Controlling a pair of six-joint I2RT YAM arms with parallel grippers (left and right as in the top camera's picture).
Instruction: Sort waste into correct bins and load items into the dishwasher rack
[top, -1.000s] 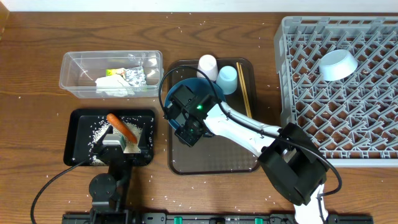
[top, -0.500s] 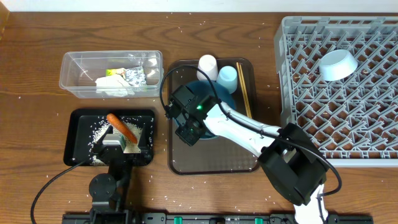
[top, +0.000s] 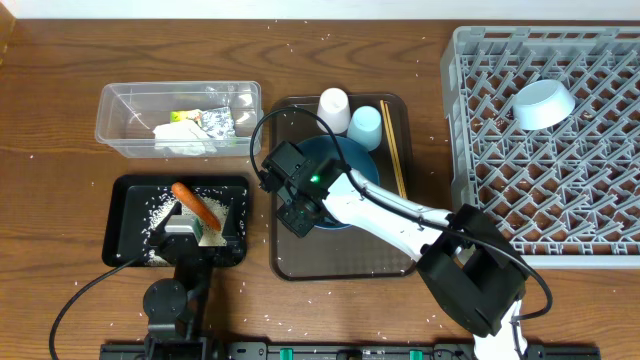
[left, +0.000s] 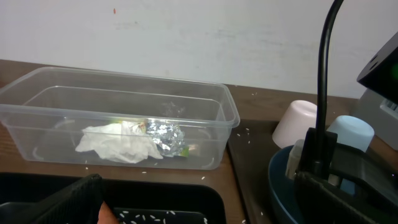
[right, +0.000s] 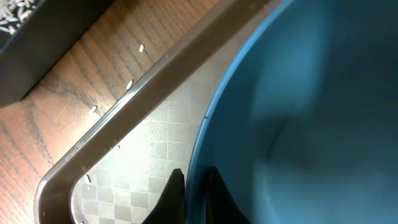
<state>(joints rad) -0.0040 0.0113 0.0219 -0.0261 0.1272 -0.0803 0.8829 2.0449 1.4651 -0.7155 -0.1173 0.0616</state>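
Grey plastic lattice fills the right side of the table. This is the dishwasher rack (top: 560, 200), and the pale blue-white bowl (top: 543, 104) lies tilted among its pegs near the far edge.

The brown serving tray (top: 340, 262) sits at the middle of the table. The black tray (top: 125, 215) is to its left and nearer the robot. The clear tub (top: 120, 108) is beyond the black tray.

The dark-blue plate (top: 355, 165) lies on the far half of the brown tray. The right arm reaches across to the plate's left rim. In the right wrist view, the right gripper (right: 194, 186) has its two dark fingertips drawn close together, with the plate's edge running down between them, pinched on the rim.

The left gripper (top: 192, 230) hangs over the near part of the black tray. Its own camera shows that it is wide open.

The white cup (top: 333, 105) and the light-blue cup (top: 365, 125) stand mouth down, just beside each other at the brown tray's far end. The light-blue cup is close against the plate's far rim. The chopsticks (top: 393, 150) lie lengthwise along the tray's right side, next to the plate.

The orange carrot (top: 195, 205) rests at a slant in the black tray, amid white rice grains (top: 158, 212).

Inside the tub, the crumpled tissue (top: 180, 138), the silver foil (top: 217, 123) and the green-yellow wrapper (top: 185, 116) are bunched together.
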